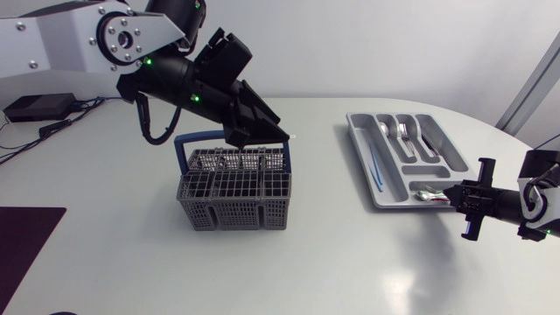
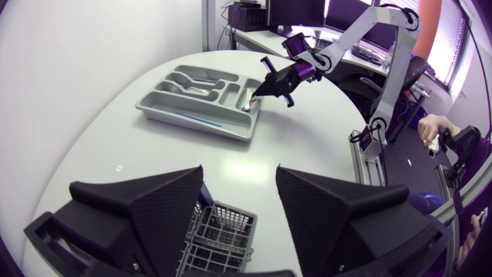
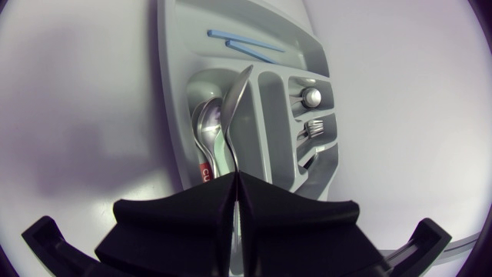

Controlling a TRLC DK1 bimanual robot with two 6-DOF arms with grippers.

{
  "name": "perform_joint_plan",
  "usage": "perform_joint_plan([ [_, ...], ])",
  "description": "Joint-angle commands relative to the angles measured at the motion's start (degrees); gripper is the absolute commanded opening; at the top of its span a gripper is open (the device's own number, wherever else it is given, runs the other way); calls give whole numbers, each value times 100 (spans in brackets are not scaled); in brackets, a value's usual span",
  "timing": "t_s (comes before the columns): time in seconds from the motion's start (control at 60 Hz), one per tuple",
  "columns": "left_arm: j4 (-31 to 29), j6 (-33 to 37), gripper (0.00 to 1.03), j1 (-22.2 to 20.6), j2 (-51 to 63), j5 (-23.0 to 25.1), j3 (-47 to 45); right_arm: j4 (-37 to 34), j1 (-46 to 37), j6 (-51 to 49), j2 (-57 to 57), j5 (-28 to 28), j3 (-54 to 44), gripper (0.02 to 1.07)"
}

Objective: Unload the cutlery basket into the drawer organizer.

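Observation:
A grey cutlery basket [image 1: 234,199] with a blue handle stands left of the table's middle. My left gripper [image 1: 262,131] hangs open just above its rear rim. In the left wrist view the basket [image 2: 224,231] lies under the gap between the fingers [image 2: 154,204], which hold nothing. The grey drawer organizer [image 1: 360,149] lies at the right, with forks, spoons and thin blue sticks in its compartments. My right gripper [image 1: 453,197] is at its near end, shut on a spoon [image 3: 237,108] that points along the compartment holding other spoons [image 3: 206,123].
A black box [image 1: 39,107] with cables sits at the back left. A dark mat [image 1: 26,241] covers the front left corner. The table's curved edge runs close behind the organizer [image 2: 192,121] and past my right arm [image 1: 534,206].

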Motion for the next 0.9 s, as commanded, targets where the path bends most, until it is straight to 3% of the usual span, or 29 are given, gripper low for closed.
perform_joint_plan([
  [0.0, 33, -122, 66, 44, -181, -22, -217, 280, -2, -238, 177, 90, -207, 8],
  [0.45, 68, -148, 66, 79, -497, -75, -489, 1826, 323, -167, 722, 573, -497, 11],
  [0.5, 68, -148, 70, 88, -559, -93, -516, 1888, 314, -123, 731, 582, -488, 24],
  [0.583, 68, -148, 70, 106, -647, -101, -569, 1888, 279, -79, 740, 635, -453, 57],
  [0.65, 68, -148, 70, 115, -717, -110, -621, 1897, 235, -62, 731, 652, -444, 66],
  [0.75, 68, -157, 70, 158, -822, -110, -683, 1888, 156, 8, 546, 643, -471, 90],
  [0.883, 68, -166, 70, 238, -1042, -110, -780, 1809, 77, 149, 89, 573, -576, 100],
])
